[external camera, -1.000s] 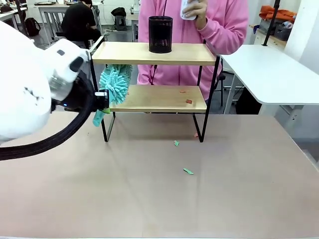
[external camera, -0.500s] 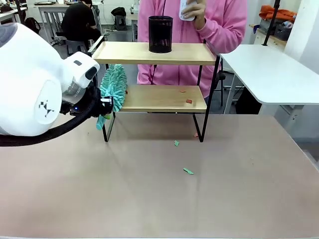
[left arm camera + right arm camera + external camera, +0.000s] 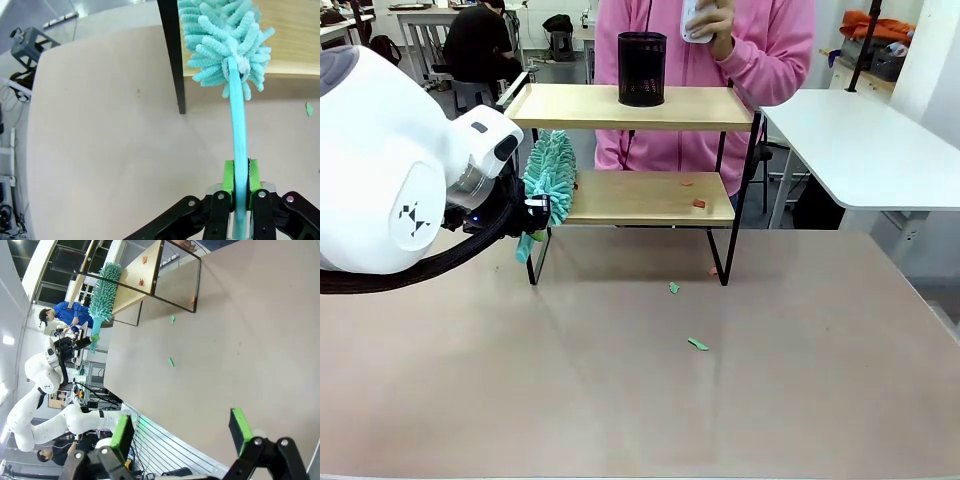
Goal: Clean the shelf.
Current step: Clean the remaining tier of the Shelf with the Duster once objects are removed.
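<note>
Left gripper (image 3: 527, 210) is clamped tight on the handle of the teal duster (image 3: 552, 168), and the left wrist view confirms it: green pads (image 3: 228, 176) squeezed either side of the stick. Over the last second I've rolled the wrist. The fluffy head was face-on to me at the shelf's (image 3: 570, 106) left end, and now it stands edge-on, tucked between the two boards just inside the left front leg. In the last half second it has barely crept inward.

So the tool is lined up, but I judge the sweep itself hasn't begun. The red scraps (image 3: 698, 203) on the lower board (image 3: 620, 198) sit exactly where they were, two towards the shelf's right end, another right beside the duster. The green bits (image 3: 697, 344) on the table (image 3: 520, 400) in front of the shelf haven't stirred either. The black mesh cup (image 3: 642, 68) stands on the top board.

Right gripper (image 3: 180, 431) hangs with its jaws wide apart, holding nothing, well away from the shelf.

Next call, as I see it: drag the head rightward along that lower board.
</note>
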### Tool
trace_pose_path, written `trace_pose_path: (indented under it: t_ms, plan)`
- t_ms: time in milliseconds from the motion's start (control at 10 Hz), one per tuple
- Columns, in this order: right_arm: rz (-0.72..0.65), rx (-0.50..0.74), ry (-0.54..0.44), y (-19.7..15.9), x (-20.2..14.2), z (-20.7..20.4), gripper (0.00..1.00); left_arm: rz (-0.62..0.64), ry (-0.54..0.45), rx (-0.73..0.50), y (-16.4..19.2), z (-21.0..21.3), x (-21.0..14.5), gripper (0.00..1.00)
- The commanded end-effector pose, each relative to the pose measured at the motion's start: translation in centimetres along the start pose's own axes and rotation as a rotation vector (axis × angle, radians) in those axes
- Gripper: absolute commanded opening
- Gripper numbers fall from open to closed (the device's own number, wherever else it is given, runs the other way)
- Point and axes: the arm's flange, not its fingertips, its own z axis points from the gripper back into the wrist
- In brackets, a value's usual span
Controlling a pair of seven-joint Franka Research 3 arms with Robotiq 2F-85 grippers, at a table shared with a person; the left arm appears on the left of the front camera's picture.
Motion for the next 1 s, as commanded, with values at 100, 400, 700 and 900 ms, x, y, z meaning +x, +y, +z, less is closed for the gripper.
trace_pose_path:
  t_ms: [100,400,700,900]
  plan:
    - [0.025,0.021,-0.019,0.0,0.1,-0.1,1.00,-0.013,-0.020,0.001,0.2,0.2,-0.2,0.13]
    - [0.025,0.021,-0.019,0.0,0.1,-0.1,1.00,-0.094,0.004,-0.030,-2.1,-0.9,0.3,0.13]
    - [0.025,0.021,-0.019,0.0,0.1,-0.1,1.00,-0.197,0.028,-0.060,-5.0,-1.9,0.7,0.13]
    - [0.025,0.021,-0.019,0.0,0.1,-0.1,1.00,-0.260,0.030,-0.088,-7.0,-2.4,1.0,0.13]
